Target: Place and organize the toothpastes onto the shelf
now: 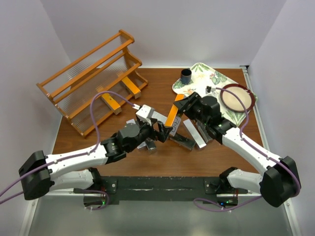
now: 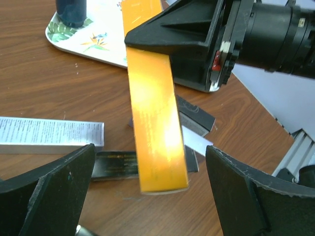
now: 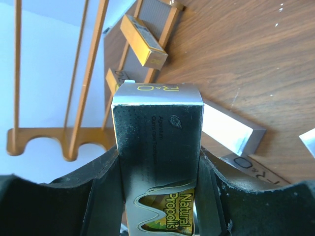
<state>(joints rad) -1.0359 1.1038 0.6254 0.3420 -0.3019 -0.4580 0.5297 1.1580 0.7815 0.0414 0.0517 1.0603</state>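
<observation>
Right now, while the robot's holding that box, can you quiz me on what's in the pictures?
1. True or false: the right claw grips an orange toothpaste box.
2. How many orange boxes lie on the shelf?
3. The dark cup stands on: A the tray, B the shelf, C bare table.
Key: 1 true; 2 two; 3 A.

Brown tabletop [image 1: 162, 160] carries the shelf [image 1: 93, 78] upper left, floral tray [image 1: 201, 69] upper right, loose toothpastes [image 1: 183, 142] scattered at centre.
</observation>
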